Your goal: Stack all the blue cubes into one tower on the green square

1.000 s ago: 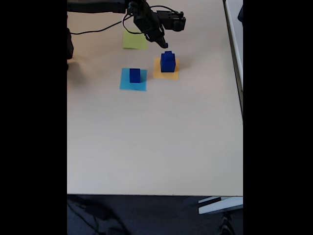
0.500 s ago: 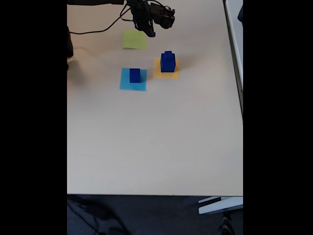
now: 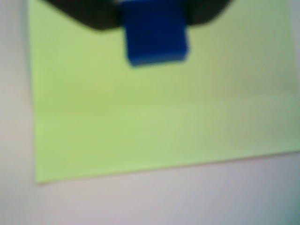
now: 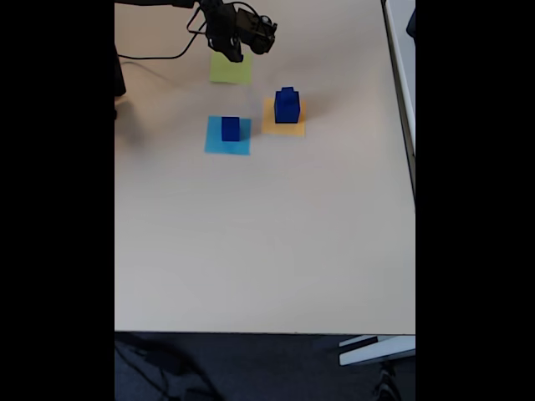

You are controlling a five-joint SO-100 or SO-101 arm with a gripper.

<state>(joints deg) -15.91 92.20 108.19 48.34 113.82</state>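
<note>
while clamped on opposite flat faces between the gripper (image 3: 154, 14) fingers, small blue cube (image 3: 154, 35) hangs directly beneath, over green square (image 3: 140, 117); likely rigid, light, smooth-sided, possibly slippery.

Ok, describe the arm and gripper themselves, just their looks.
The arm is black and slim, ending in a blocky black gripper. A thin black cable loops from it over the beige table. In the wrist view the fingers are blurred black shapes. No markings are readable.

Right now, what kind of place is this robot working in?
Probably an office or lab desk set up for a stacking exercise: a plain beige table, coloured paper squares like the green square, and blue cubes.
</note>
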